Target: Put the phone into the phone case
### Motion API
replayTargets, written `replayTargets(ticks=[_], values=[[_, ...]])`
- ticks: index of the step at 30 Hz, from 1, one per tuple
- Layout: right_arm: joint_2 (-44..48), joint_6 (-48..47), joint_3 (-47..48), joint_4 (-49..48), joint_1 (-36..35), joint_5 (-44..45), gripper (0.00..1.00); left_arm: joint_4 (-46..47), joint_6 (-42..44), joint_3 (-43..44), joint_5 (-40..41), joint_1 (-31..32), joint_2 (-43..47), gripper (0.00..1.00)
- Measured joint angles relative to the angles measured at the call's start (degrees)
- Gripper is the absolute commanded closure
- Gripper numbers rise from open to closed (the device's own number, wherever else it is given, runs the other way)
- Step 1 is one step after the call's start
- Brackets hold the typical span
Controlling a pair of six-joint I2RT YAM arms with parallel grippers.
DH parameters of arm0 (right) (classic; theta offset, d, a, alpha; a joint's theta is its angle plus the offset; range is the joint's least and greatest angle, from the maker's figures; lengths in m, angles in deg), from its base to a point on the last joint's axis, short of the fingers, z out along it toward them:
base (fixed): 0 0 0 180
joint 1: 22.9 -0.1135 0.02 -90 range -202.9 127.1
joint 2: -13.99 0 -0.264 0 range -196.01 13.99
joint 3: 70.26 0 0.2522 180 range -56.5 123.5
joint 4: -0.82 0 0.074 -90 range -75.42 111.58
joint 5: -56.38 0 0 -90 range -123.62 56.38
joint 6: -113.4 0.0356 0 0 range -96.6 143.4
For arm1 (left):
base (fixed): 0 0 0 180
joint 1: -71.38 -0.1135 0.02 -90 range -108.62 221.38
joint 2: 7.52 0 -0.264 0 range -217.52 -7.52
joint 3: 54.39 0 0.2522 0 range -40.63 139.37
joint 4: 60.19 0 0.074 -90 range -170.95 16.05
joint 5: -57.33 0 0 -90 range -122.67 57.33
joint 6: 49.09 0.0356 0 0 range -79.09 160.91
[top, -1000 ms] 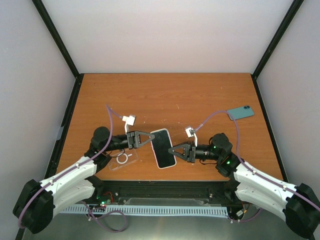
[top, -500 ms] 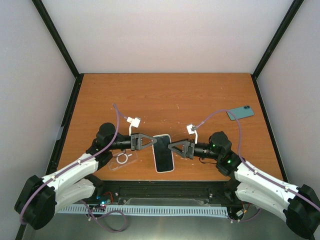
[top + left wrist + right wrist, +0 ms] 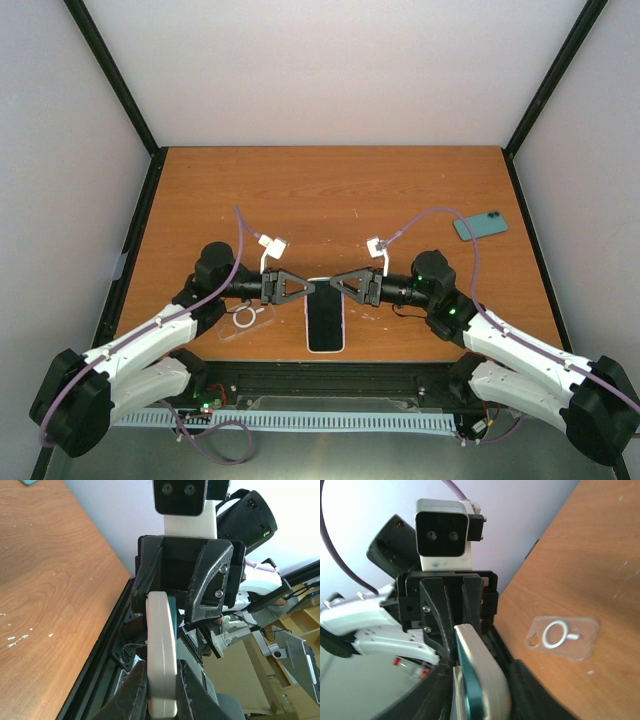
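1 phone (image 3: 325, 320), white-edged with a dark screen, sits at the near middle of the table (image 3: 330, 190), its long axis running toward the arm bases. Both wrist views show it edge-on and clamped at its far end. The left gripper (image 3: 308, 288) pinches it from the left, and the right gripper (image 3: 340, 286) is closing on it from the right, so the 2 sets of fingers face each other across the phone. It appears to be lifted off the wood, though the top view alone cannot confirm that.

The step in hand looks like a 2-armed carry or regrasp, with insertion already under way. The clear phone case (image 3: 245, 318), marked with a white ring, lies flat just left of the phone, close beside the left forearm and near the table's front edge. The phone is not touching it.

The next move probably calls for pinching the phone further into the white-edged case it is already partly in.

A teal phone (image 3: 480, 224) lies at the far right, well apart and out of the way. Purple cables (image 3: 425, 222) arch over each wrist, clear of the work.
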Motion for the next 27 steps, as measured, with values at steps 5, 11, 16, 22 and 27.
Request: replayTargets(ticks=[5, 11, 16, 22, 27], values=[[0.24, -1.18, 0.02, 0.13, 0.09, 0.17, 0.97, -5.53, 2.45, 2.58, 0.22, -0.13, -0.81, 1.0], [2.82, -2.6, 0.02, 2.36, 0.07, 2.67, 0.95, -12.72, 5.75, 6.69, 1.88, 0.15, -1.46, 1.0], [3.61, -2.75, 0.2, 5.51, 0.02, 4.39, 0.47, -15.13, 6.58, 8.15, 3.65, 0.63, -2.21, 1.0], [3.63, -2.05, -0.66, 6.88, 0.0, 2.64, 0.32, -13.44, 3.19, 7.8, 7.76, 0.26, -2.73, 1.0], [3.74, -0.81, -4.74, 5.33, 0.0, 0.17, 0.45, -10.08, 0.42, 7.32, 9.25, 0.26, -2.73, 1.0]])
